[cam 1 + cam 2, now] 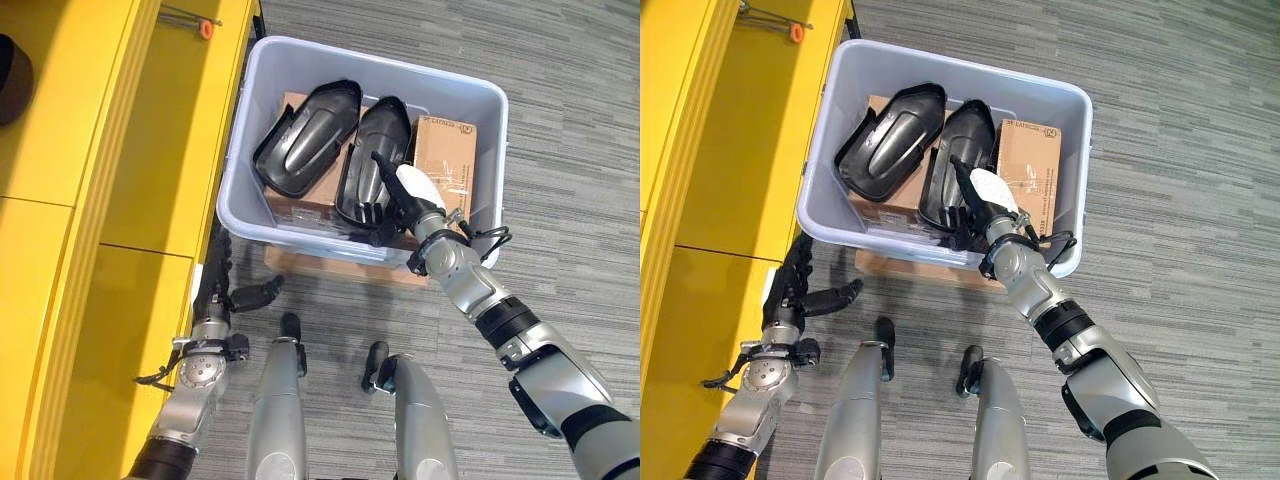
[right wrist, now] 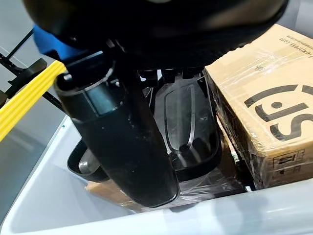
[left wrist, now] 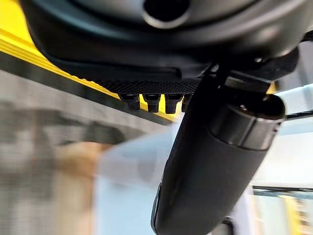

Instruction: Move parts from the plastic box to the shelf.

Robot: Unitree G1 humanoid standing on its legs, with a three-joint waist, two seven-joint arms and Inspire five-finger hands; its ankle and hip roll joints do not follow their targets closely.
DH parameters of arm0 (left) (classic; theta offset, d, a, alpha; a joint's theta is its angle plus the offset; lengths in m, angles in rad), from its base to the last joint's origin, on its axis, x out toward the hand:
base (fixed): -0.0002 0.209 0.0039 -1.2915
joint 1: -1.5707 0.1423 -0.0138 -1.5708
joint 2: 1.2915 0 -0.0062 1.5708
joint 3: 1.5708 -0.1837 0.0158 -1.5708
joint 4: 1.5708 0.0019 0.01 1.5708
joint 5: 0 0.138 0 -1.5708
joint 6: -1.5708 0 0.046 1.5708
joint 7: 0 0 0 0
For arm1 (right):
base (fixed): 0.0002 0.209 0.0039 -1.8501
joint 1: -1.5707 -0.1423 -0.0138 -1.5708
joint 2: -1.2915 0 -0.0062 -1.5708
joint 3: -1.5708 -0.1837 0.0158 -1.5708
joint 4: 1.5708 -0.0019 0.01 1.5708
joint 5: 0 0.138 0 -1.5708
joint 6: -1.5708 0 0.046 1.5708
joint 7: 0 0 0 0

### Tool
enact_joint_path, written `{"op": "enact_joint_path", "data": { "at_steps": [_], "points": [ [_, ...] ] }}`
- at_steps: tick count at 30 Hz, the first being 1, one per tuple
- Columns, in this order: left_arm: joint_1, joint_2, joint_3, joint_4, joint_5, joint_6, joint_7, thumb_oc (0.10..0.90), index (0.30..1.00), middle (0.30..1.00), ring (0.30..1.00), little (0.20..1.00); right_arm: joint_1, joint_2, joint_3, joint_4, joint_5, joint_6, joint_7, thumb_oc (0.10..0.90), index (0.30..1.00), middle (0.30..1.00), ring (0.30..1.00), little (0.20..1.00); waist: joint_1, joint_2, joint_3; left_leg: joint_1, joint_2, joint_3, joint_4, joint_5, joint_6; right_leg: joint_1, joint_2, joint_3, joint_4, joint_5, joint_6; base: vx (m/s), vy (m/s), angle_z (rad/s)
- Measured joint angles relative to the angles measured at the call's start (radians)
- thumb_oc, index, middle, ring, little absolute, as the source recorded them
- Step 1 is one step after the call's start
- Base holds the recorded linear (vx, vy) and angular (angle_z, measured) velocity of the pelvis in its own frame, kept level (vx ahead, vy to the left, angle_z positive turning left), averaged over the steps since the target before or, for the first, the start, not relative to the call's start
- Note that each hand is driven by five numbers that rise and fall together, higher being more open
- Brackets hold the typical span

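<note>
**Ana:** Grey striped carpet [image 1: 580,150] runs under everything, with the yellow shelf [image 1: 60,250] along the robot's left. What's nearest?

**Ben:** Nearest is the left hand [image 1: 222,292], low beside the shelf's yellow front and just short of the plastic box [image 1: 470,95]. Its fingers are straight and loose, thumb out to the side, holding nothing.

**Ana:** And the right one?

**Ben:** The right hand [image 1: 398,205] reaches over the box's near wall, white back-of-hand cover up. Its fingers lie at the near end of the right black part [image 1: 378,150]; they are open, not closed around it. The wrist view shows the thumb standing over that part's hollow.

**Ana:** So the parts are in the box?

**Ben:** Both. The left black part [image 1: 305,135] lies just beside the right one, each a long moulded shell with its hollow side up, resting on cardboard. A wrapped cardboard carton [image 1: 445,160] sits against the box's right wall, beside the right part.

**Ana:** Farther off?

**Ben:** On the shelf's top, past the box's far left corner, a small orange piece [image 1: 206,28] sits at the end of thin metal rods [image 1: 180,15].
</note>
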Motion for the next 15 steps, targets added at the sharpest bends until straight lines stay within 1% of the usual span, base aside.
{"op": "enact_joint_path", "data": {
  "at_steps": [1, 2, 4, 7, 10, 12, 13, 15],
  "points": [
    [0.019, 0.0, -0.004, 0.006, 0.0, 0.003, 0.0, 0.9, 1.0, 1.0, 1.0, 1.0, -0.003, 0.002, 0.0, 0.019, 0.0, 0.003, 0.0, 0.9, 1.0, 1.0, 1.0, 1.0, 0.002, 0.0, 0.001, -0.001, 0.0, -0.002, 0.0, 0.0, 0.001, 0.0, 0.0, -0.002, 0.001, -0.001, -0.001, -0.02, 0.015, 0.05],
    [0.037, 0.0, -0.01, 0.006, 0.0, 0.003, 0.0, 0.9, 1.0, 1.0, 1.0, 1.0, -0.004, 0.002, -0.001, 0.024, 0.0, 0.006, -0.005, 0.9, 1.0, 1.0, 1.0, 1.0, 0.009, 0.002, 0.013, -0.001, 0.0, -0.004, 0.0, 0.002, 0.001, 0.0, 0.0, -0.003, 0.003, -0.001, -0.002, -0.02, 0.018, 0.04],
    [0.037, 0.0, -0.01, 0.006, 0.0, 0.003, 0.001, 0.9, 1.0, 1.0, 1.0, 1.0, -0.018, 0.002, -0.001, 0.024, 0.0, 0.006, -0.022, 0.9, 1.0, 1.0, 1.0, 1.0, 0.015, 0.004, 0.029, -0.011, -0.002, -0.015, -0.002, 0.009, -0.001, -0.005, -0.001, -0.013, 0.007, -0.001, -0.004, 0.0, 0.024, 0.1],
    [0.018, 0.0, -0.017, 0.005, 0.0, 0.003, 0.001, 0.9, 1.0, 1.0, 1.0, 1.0, -0.024, 0.008, -0.001, 0.025, 0.0, 0.009, -0.03, 0.9, 1.0, 1.0, 1.0, 1.0, 0.025, 0.003, 0.03, -0.012, -0.01, -0.022, -0.015, 0.017, -0.002, -0.005, -0.005, -0.019, 0.004, -0.002, -0.005, 0.02, 0.023, 0.11],
    [0.019, 0.0, -0.018, 0.005, 0.0, 0.003, 0.003, 0.9, 1.0, 1.0, 1.0, 1.0, -0.026, 0.016, -0.001, 0.029, 0.0, 0.012, -0.031, 0.9, 1.0, 1.0, 1.0, 1.0, 0.026, 0.003, 0.03, -0.012, -0.014, -0.021, -0.015, 0.016, 0.0, -0.004, -0.008, -0.019, 0.001, -0.002, -0.004, 0.0, 0.01, 0.02],
    [0.019, 0.0, -0.017, 0.005, 0.0, 0.003, 0.007, 0.9, 1.0, 1.0, 1.0, 1.0, -0.026, 0.016, -0.001, 0.029, 0.0, 0.013, -0.031, 0.9, 1.0, 1.0, 1.0, 1.0, 0.026, 0.003, 0.03, -0.012, -0.014, -0.022, -0.015, 0.02, -0.005, -0.003, -0.009, -0.02, 0.0, -0.002, -0.004, 0.0, 0.0, 0.0],
    [0.019, 0.0, -0.018, 0.005, 0.0, 0.003, 0.007, 0.9, 1.0, 1.0, 1.0, 1.0, -0.026, 0.016, -0.001, 0.029, 0.0, 0.012, -0.031, 0.9, 1.0, 1.0, 1.0, 1.0, 0.025, 0.003, 0.03, -0.012, -0.014, -0.022, -0.015, 0.017, 0.001, -0.004, -0.009, -0.02, 0.001, -0.002, -0.004, 0.0, 0.0, 0.0],
    [0.019, 0.0, -0.019, 0.005, 0.0, 0.003, 0.009, 0.9, 1.0, 1.0, 1.0, 1.0, -0.034, 0.027, -0.001, 0.046, 0.0, 0.013, -0.04, 0.9, 1.0, 1.0, 1.0, 1.0, 0.025, 0.003, 0.031, -0.012, -0.015, -0.023, -0.016, 0.017, 0.0, -0.004, -0.009, -0.02, 0.002, -0.002, -0.004, 0.0, 0.0, 0.0]
  ]
}}
